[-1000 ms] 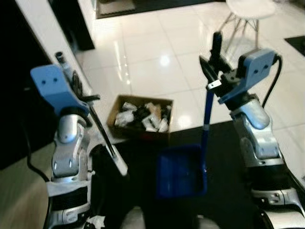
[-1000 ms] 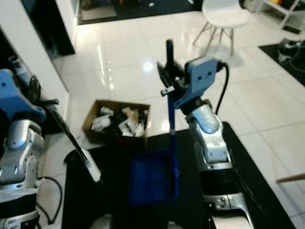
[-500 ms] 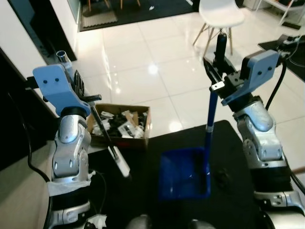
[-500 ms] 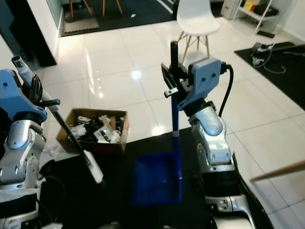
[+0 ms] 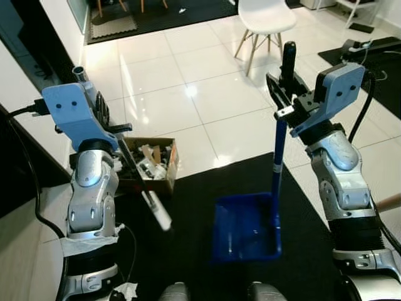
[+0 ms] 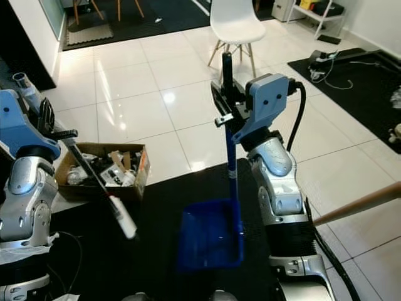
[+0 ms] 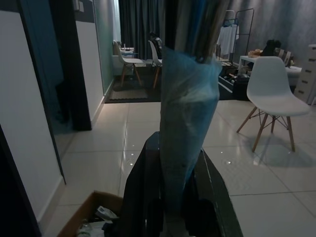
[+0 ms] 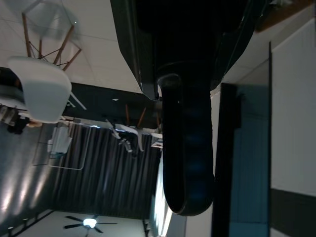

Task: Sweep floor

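Camera view shifted; chair (image 5: 263, 15) further left.

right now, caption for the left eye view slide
Right gripper holds the dustpan over the black mat; left gripper holds the broom beside the box.

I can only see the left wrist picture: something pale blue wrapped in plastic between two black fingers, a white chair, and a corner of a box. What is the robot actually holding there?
Observer: The left gripper is shut on a thin broom handle that slants down toward the black mat.
Operator: And the other arm?
Observer: The right gripper is shut on the upright handle of a blue dustpan, whose pan sits over the mat.
Operator: What is in that box?
Observer: The cardboard box is full of crumpled rubbish and stands on the white tiles beside the mat's edge.
Operator: Anything else nearby?
Observer: A wooden stick pokes in from the robot's right.
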`<state>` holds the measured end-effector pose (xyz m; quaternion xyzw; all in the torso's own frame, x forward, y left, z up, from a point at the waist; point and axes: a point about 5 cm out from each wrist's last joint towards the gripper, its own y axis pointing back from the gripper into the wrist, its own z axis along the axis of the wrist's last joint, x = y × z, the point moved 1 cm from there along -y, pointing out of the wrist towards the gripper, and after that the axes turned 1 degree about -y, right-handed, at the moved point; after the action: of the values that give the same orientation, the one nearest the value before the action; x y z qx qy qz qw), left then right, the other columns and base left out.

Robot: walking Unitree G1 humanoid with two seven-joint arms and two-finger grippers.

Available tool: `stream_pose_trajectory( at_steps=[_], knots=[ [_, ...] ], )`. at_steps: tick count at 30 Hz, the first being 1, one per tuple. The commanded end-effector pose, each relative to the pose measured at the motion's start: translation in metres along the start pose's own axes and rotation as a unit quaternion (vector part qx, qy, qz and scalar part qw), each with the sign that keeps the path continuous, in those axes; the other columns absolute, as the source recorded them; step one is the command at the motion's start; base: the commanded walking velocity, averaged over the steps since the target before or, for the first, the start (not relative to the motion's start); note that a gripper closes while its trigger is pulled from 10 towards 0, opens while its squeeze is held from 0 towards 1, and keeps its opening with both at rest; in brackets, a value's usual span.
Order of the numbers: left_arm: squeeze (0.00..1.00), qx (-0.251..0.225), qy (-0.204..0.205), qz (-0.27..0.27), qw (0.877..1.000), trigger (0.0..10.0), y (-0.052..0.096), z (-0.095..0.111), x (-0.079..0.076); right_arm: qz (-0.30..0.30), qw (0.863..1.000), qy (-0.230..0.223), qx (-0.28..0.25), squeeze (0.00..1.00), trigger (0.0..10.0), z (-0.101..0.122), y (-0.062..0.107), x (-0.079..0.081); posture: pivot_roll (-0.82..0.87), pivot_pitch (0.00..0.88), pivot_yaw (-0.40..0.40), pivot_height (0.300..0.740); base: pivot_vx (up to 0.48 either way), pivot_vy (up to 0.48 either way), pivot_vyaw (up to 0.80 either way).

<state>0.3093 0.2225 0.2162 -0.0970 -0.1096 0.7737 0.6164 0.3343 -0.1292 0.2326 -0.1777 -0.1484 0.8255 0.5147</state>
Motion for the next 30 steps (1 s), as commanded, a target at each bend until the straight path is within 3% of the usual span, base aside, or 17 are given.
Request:
stream_pose_trajectory(
  at_steps=[1, 10, 30],
  knots=[
    [0.0, -0.016, -0.008, 0.009, 1.0, 10.0, -0.001, 0.006, 0.0049, 0.004, 1.0, -0.005, -0.02, 0.0, 10.0, 0.0076, -0.0037, 0.0029, 0.04, 0.018, 0.035, 0.74, 0.0, 0.0, 0.0],
    [0.0, -0.014, -0.009, 0.008, 1.0, 10.0, -0.0006, 0.0056, 0.0048, 0.004, 1.0, 0.005, -0.018, 0.0, 10.0, 0.0072, -0.0032, 0.0026, 0.04, 0.021, 0.036, 0.74, 0.0, 0.0, 0.0],
    [0.0, -0.013, -0.008, 0.007, 1.0, 10.0, -0.0001, 0.0049, 0.0044, 0.002, 1.0, 0.007, -0.016, 0.0, 10.0, 0.0056, -0.0031, 0.003, 0.05, 0.022, 0.034, 0.74, 0.0, 0.0, 0.74]
  ],
)
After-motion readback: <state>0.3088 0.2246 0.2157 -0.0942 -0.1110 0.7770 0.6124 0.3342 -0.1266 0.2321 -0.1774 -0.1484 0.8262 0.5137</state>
